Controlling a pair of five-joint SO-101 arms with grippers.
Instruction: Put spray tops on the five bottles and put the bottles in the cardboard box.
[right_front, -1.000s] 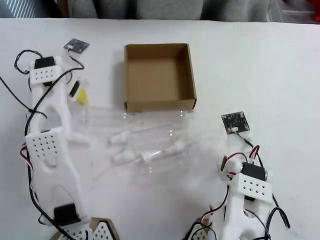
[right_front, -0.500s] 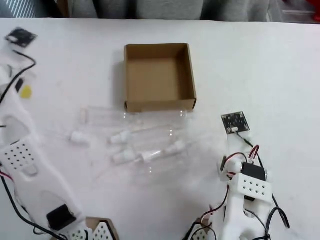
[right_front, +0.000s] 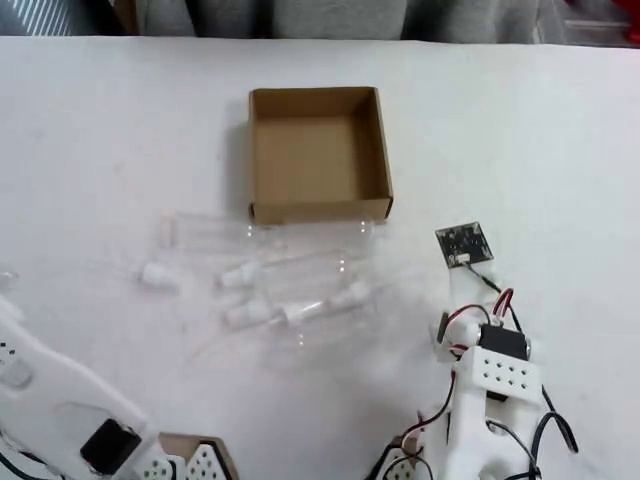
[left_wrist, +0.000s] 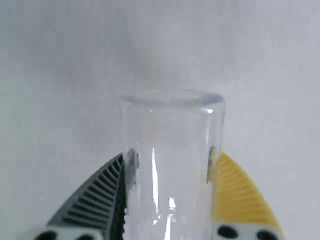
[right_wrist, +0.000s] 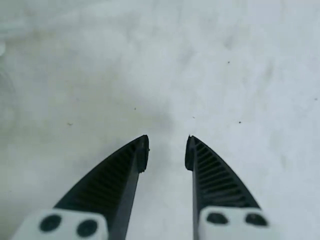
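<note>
A white bench (right_front: 520, 120) is seen from above. A shallow, open cardboard box (right_front: 320, 211) sits near the middle, toward the far side, with its brown floor showing. Just in front of the box's near wall, a loose group of clear bottles (right_front: 300, 268) lies on its side. The bottles lie close together, some touching, and white tops lie loose among them. They are so transparent against the bench that an exact count cannot be made. A single white spray top (right_front: 158, 275) lies slightly apart, off the left end of the group. The white left arm (right_front: 60, 400) fills the near left corner, well away from the bottles. The white right arm (right_front: 495, 385) stands at the near right, with a small dark circuit board (right_front: 463, 243) on a wire just beyond it, to the right of the bottles. From the left wrist, the left jaws, one grey and one yellow, pinch a clear bottle (left_wrist: 172, 125) on both sides. The bottle sticks out past the jaw tips, with its flat end pointing away from the wrist and a plain pale surface behind it. From the right wrist, the two black right jaws are spread a little, with a narrow gap between their tips. They hold nothing and hang over bare bench.
</note>
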